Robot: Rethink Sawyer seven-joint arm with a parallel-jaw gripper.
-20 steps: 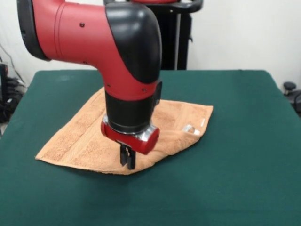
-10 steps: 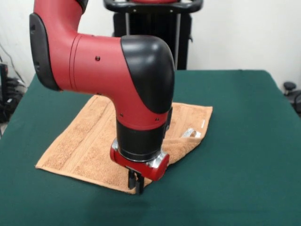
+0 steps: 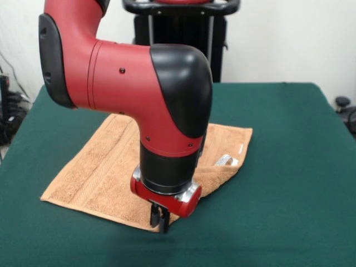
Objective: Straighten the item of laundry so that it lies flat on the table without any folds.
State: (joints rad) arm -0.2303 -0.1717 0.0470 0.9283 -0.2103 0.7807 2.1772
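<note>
The item of laundry (image 3: pixel 94 172), an orange-tan terry towel, lies spread on the dark green table (image 3: pixel 289 167) left of centre. Its right part is still folded over, with a small white label (image 3: pixel 225 161) showing at the crease. My gripper (image 3: pixel 159 221) points straight down at the towel's nearest corner. Its fingers are drawn together on the cloth edge there. The red and black arm hides the middle of the towel.
A black stand (image 3: pixel 214 44) rises behind the table's far edge. Cables and gear (image 3: pixel 8 117) sit beyond the left edge, and a dark object (image 3: pixel 345 108) lies past the right edge. Green tabletop stretches wide to the right of the towel.
The gripper has moved toward the table's near edge and a little right, and the towel's near corner has come along with it, stretching the cloth out.
</note>
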